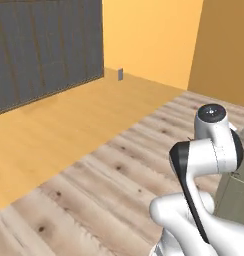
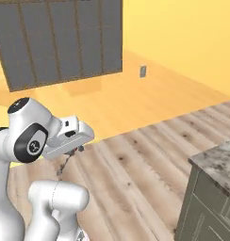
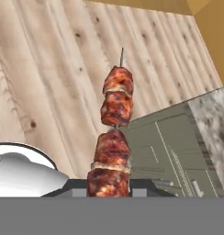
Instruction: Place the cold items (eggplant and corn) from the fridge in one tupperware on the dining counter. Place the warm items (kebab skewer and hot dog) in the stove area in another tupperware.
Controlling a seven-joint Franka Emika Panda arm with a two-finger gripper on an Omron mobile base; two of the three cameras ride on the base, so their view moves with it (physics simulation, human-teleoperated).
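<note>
A kebab skewer [image 3: 113, 137] with several browned meat chunks rises from the bottom of the hand view, its metal tip pointing up over the wooden floor. My gripper [image 3: 109, 186] is shut on its lowest chunk, with a dark finger [image 3: 72, 187] on either side. From the right base view, the gripper [image 2: 75, 147] hangs at the end of the white hand, and the thin skewer [image 2: 64, 164] slants down from it above the floor. The eggplant, corn, hot dog and tupperware are out of view.
A grey-green cabinet with a speckled stone top [image 2: 216, 162] stands at the right [image 3: 169, 147] [image 1: 238, 197]. A dark panelled wall [image 1: 44, 50] [image 2: 65, 42] runs along the far side. Light wooden floor [image 1: 94, 195] lies around the base.
</note>
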